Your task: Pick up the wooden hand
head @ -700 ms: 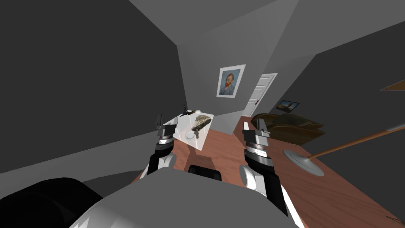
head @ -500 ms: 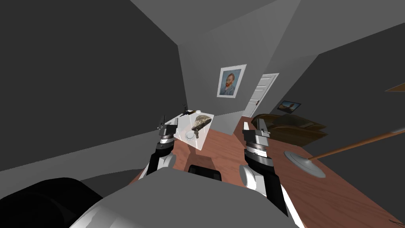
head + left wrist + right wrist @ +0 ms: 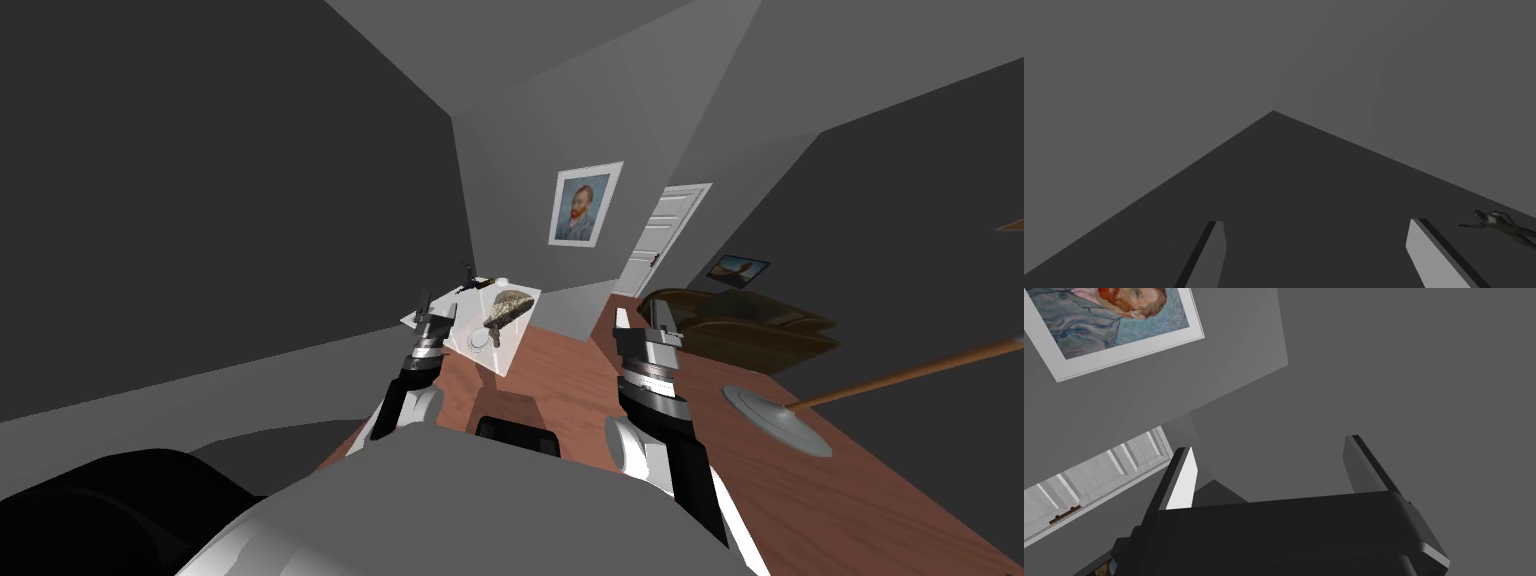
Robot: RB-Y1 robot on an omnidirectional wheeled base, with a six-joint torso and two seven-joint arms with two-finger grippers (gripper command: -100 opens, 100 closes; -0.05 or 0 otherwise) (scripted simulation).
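Observation:
The wooden hand point(image 3: 506, 306), brown and mottled, lies on a small white table point(image 3: 516, 346) ahead of me. My left gripper point(image 3: 432, 312) hovers at the table's left edge, a short way left of the hand. In the left wrist view that gripper point(image 3: 1316, 247) is open with nothing between its fingers point(image 3: 1421, 245), facing a dark flat surface that meets grey walls at a corner. My right gripper point(image 3: 640, 322) is raised to the right of the table, and in its wrist view it point(image 3: 1271, 463) stands open and empty.
A small dark figurine point(image 3: 467, 275) stands at the table's far edge, also the figurine point(image 3: 1496, 222) beside the right-hand finger in the left wrist view. A round white object point(image 3: 483, 343) sits near the hand. A brown armchair point(image 3: 745, 322) and a tipped floor lamp point(image 3: 778, 420) are on the right, and a white door point(image 3: 660, 235) lies beyond.
My left gripper has moved right, closer to the table's edge and the wooden hand. The head view has shifted slightly. The right arm has stayed put.

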